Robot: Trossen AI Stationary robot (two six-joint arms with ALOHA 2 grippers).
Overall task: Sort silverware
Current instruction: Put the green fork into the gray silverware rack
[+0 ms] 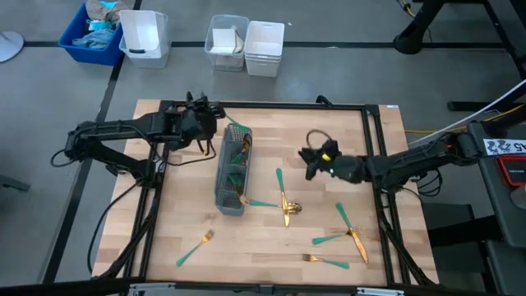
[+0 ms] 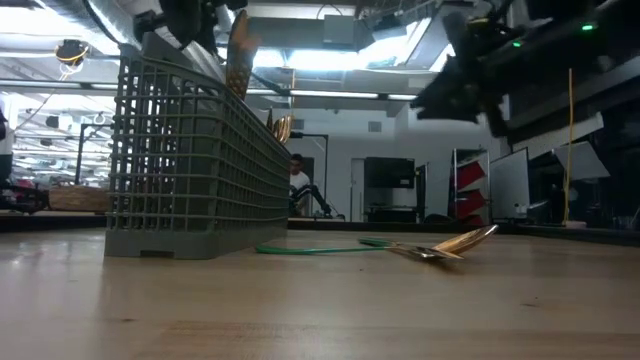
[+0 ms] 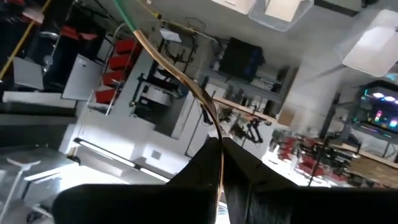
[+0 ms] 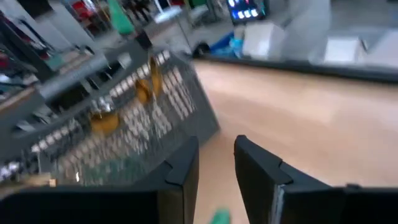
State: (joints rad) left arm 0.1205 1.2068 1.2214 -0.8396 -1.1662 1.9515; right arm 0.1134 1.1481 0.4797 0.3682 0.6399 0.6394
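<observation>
Left pincer point(image 1: 215, 111): hanging near the far end of the grey mesh caddy point(image 1: 233, 173), on its left side, fingers point(image 3: 205, 165) pinched tight on one piece of silverware point(image 3: 186, 81); the gold metal end is sitting between the fingers and the teal handle is sticking out away from them.
Right pincer point(image 1: 310, 160): hovering above the counter point(image 1: 263, 255) to the right of the caddy, fingers point(image 4: 180, 168) standing apart with nothing between them.
Caddy: lying lengthwise on the counter's middle-left, already holding several pieces with gold heads poking up above the mesh point(image 4: 149, 84).
Loose silverware: lying scattered on the counter; one piece point(image 1: 281, 197) just right of the caddy, another point(image 1: 256, 201) touching the caddy's near end, a fork point(image 1: 196, 247) near the front left, a crossed cluster point(image 1: 345, 230) at the right, and one more point(image 1: 325, 261) at the front right.
Low view: a gold spoon head point(image 2: 455, 245) resting on the counter beside a teal handle.
</observation>
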